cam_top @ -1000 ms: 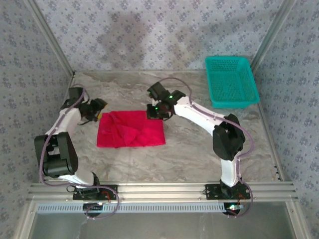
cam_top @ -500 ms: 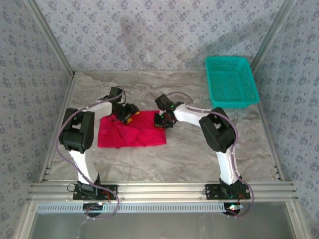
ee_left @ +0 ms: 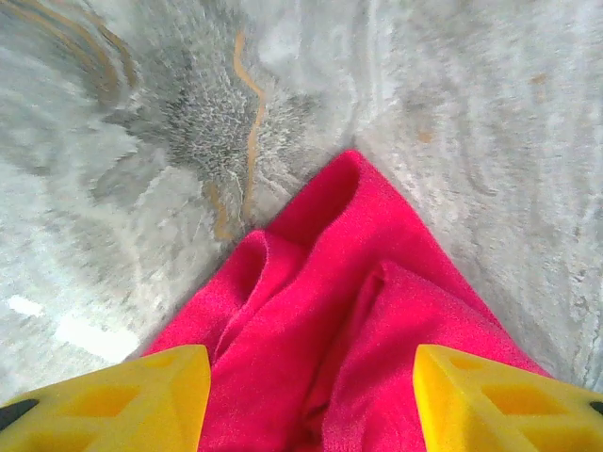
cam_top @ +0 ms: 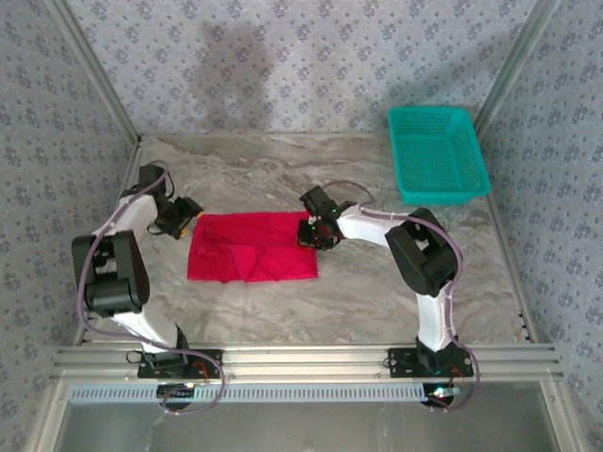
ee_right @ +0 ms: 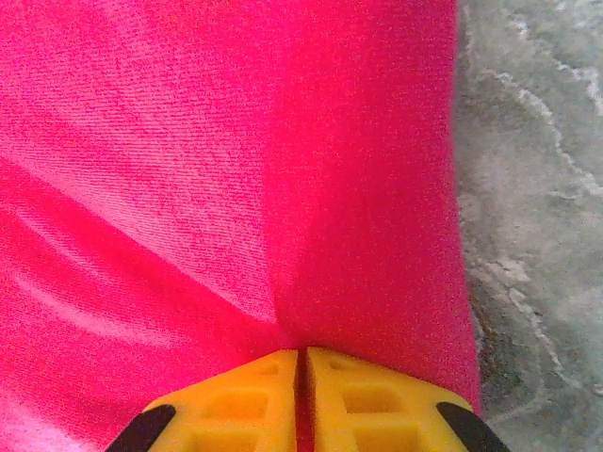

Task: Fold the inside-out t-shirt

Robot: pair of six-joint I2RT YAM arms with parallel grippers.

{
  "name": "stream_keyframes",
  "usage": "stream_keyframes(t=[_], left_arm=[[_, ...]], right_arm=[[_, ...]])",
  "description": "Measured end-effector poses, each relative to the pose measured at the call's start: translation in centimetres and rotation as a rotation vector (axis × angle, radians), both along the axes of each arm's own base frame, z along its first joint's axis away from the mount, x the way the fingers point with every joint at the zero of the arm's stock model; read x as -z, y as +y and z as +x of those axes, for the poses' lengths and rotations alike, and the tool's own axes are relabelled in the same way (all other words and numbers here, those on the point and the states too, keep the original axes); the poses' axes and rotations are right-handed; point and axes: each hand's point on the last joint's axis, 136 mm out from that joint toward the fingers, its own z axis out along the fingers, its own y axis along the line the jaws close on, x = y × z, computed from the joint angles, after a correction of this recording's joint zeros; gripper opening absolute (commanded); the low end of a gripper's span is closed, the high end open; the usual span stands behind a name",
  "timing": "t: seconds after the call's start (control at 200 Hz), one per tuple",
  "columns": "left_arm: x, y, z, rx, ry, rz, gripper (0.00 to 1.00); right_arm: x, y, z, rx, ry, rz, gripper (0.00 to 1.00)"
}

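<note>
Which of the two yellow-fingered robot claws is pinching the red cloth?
The right gripper: its yellow jaws are shut on the bright red cloth t-shirt; the left gripper is open.

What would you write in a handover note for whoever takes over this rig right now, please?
The left gripper is open, poised at the far-left corner of the t-shirt, with nothing gripped.
The right gripper is shut, pinching the t-shirt near its far-right corner.
The t-shirt lies on the table between the arms, as a rough rectangle with wrinkled layers on its left half.
The basket sits at the far right, apart from the t-shirt.
Done: it is folded down to a compact shape.
Left: probably close the left gripper on its corner, make a further fold, then smooth it.
</note>
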Motion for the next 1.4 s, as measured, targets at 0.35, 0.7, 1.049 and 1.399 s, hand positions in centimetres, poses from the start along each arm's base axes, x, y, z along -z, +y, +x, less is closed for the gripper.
stream_keyframes(t=[0.35, 0.7, 1.049, 1.399], left_arm=[[-3.6, -20.9, -2.9, 0.376, -0.137, -0.115, 0.6], [5.1, -24.1, -8.3, 0.375, 0.052, -0.13, 0.59], [3.9, -8.6, -9.7, 0.053, 0.052, -0.056, 0.6], [1.9, -7.3, -10.1, 0.049, 0.009, -0.048, 0.62]], right_arm=[[0.1, -0.7, 0.1, 0.026, 0.014, -0.031, 0.14], [0.3, -2.7, 1.2, 0.102, 0.019, -0.069, 0.14], [0.2, -3.3, 1.3, 0.121, 0.001, -0.09, 0.14], [-2.7, -2.7, 2.0, 0.063, -0.054, -0.114, 0.23]])
